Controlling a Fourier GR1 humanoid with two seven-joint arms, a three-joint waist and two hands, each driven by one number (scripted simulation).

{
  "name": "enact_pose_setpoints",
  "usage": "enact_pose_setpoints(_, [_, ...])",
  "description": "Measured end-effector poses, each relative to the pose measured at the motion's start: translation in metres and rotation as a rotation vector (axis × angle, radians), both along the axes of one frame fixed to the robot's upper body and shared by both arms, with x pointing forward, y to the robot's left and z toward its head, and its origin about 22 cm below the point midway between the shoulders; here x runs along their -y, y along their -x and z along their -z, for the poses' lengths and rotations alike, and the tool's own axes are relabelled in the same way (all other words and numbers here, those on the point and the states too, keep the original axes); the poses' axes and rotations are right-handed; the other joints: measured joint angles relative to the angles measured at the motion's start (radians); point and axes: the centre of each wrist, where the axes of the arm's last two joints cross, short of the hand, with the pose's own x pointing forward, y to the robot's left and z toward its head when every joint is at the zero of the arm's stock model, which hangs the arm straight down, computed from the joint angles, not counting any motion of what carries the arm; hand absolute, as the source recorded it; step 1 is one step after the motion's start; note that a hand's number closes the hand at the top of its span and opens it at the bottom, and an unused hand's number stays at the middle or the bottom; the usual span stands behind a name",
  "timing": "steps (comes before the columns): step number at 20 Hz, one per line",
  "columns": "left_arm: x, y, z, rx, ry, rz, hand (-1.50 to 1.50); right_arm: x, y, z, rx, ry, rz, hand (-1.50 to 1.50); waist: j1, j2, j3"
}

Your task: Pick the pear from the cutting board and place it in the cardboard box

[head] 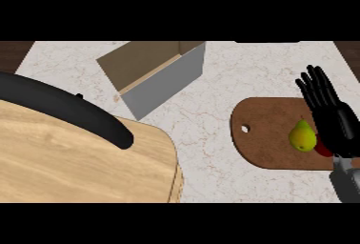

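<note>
The pear (303,136) lies on the middle of the cutting board (267,138), its narrow end pointing to the far side. Just beside it, on its right, is the right hand (330,112). The hand has nothing in it; its fingers are straight and a little spread, pointing away from the robot, above the board's right edge. A small red thing (322,149) shows next to the pear, partly under the hand. The grey forearm (345,181) comes in from the lower right. The cardboard box (158,76) stands open, well apart to the upper left, on the counter (211,119).
</note>
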Motion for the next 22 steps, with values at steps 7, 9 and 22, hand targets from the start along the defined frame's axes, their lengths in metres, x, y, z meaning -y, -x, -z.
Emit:
enact_pose_setpoints(7, [-0.049,-0.001,0.007,-0.027,-0.234,-0.148,0.0,0.058,0.013,0.014,-0.153,-0.051,0.139,-1.5,0.01,0.007,-0.011])
enact_pose_setpoints(9, [-0.057,-0.001,0.006,-0.03,-0.271,-0.168,0.0,0.077,0.024,0.014,-0.202,0.198,0.143,-1.5,0.013,0.01,-0.013])
enact_pose_setpoints(22, [-0.072,-0.001,0.007,-0.036,-0.334,-0.188,0.0,0.163,0.08,0.073,-0.142,0.148,0.222,-1.5,0.013,-0.001,-0.012])
